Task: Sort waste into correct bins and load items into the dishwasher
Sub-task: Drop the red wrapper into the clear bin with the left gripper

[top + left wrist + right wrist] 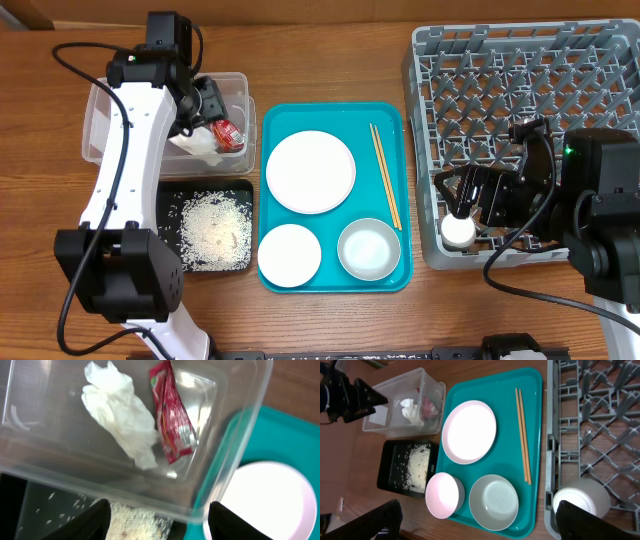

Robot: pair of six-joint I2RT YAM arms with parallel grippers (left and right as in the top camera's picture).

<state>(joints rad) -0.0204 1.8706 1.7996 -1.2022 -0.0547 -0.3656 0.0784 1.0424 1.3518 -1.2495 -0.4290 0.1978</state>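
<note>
With left gripper (157, 512) and right gripper (485, 520) both spread empty and the cup (581, 497) resting in the rack (551, 410) toward the worktop's near right corner, the right should lift straight up before seeking the chopsticks (522, 435).

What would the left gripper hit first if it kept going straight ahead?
Probably the tub: its near wall lies just ahead of the left gripper, with the napkin and wrapper beyond. Depth is hard to judge.

Bright, even overhead light; the large plate (469, 431) blows out white, left-wrist view slightly soft.
</note>
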